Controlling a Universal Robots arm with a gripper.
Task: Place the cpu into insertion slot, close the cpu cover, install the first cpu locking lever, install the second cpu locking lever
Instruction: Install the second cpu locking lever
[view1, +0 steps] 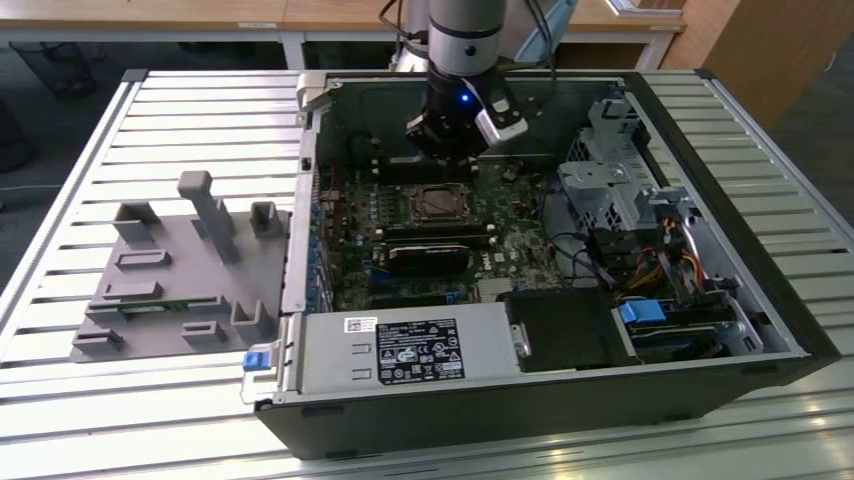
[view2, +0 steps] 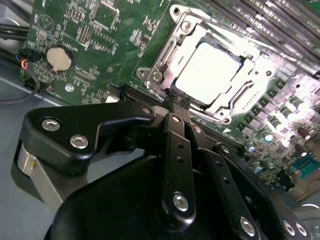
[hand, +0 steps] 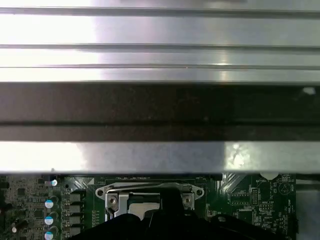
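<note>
An open computer case (view1: 534, 300) lies on its side across a worktop (view1: 80, 400) of pale ribbed metal slats, its motherboard (view1: 400, 270) facing up. A grey moulded fixture tray (view1: 180, 270) sits on the slats just beside the case, towards the worktop's edge on the exterior view's left. Wooden desks (view1: 200, 15) stand beyond the worktop's far edge, over a dark floor.

The arm reaches down into the case near its far wall, with the end effector (view1: 447, 150) hanging just above the board, close beside the socket. In the second wrist view the end effector (view2: 176, 100) has its black fingers (view2: 172, 130) pressed together with nothing between them, their tips at the socket's edge. The cpu (view2: 212, 67), its silver top glaring in the light, lies seated in the socket in the middle of the board, framed by the cpu cover (view2: 160, 62) lying flat around it. A round coin battery (view2: 60, 58) sits on the green board near the socket.
</note>
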